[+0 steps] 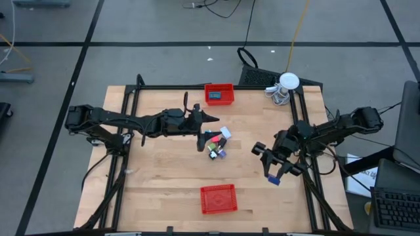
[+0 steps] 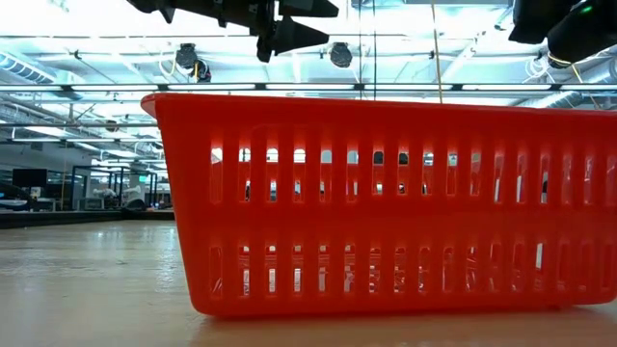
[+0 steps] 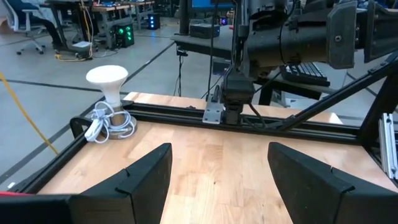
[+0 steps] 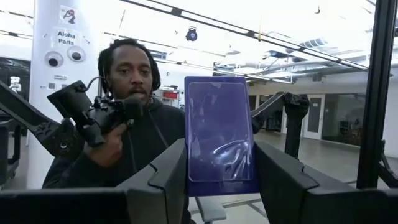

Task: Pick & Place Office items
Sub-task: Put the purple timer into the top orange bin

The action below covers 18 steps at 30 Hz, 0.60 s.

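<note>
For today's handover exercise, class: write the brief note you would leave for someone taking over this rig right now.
Right claw: shut on a flat blue packet, held off the table at the right side.
Left claw: open, empty, over mid-table beside the pile of small office items.
Done: one item lies in the far red basket; the near red basket looks empty.
Left: place the blue packet, then clear the pile.

Grey floor [image 1: 151, 26] around my table, dark tape lines across it, cables trailing at the far edge. Keyboard [image 1: 396, 208] on a desk at my right. Beyond the table: ceiling strip lights [image 2: 87, 43], exposed pipes, a white pillar [image 4: 62, 74] with a sign, office chair [image 3: 31, 25], a person [image 4: 134, 124] in a dark hoodie holding a control rig.
</note>
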### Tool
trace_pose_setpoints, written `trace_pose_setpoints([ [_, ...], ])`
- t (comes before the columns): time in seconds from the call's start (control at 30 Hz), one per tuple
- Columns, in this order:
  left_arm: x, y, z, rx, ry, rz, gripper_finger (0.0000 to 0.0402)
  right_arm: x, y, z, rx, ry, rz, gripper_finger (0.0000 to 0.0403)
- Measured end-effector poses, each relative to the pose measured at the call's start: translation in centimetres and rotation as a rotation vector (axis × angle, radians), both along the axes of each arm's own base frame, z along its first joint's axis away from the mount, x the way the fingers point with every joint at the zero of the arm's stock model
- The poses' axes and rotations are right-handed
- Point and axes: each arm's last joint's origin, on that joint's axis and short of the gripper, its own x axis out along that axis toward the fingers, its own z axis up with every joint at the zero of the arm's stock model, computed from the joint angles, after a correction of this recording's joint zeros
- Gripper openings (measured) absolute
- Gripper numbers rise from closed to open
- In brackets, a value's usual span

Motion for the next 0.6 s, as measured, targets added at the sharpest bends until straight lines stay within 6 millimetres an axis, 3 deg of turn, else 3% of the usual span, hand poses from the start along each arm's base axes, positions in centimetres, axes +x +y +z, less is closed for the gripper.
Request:
trace_pose_setpoints([
  [0.17,0.0,0.0,0.0,-0.049,-0.005,0.007,0.0269,1.1,-0.3,-1.7,-0.086,0.091,-0.107,0.0146],
  [0.4,0.0,0.0,0.1,-0.274,-0.036,0.038,0.0269,2.9,-2.7,-5.8,-0.267,0.369,-0.719,0.0146],
  [0.6,0.5,0.3,-0.7,-0.533,-0.050,0.087,0.0269,3.2,-4.0,-6.2,-0.427,0.325,-1.144,0.0146],
])
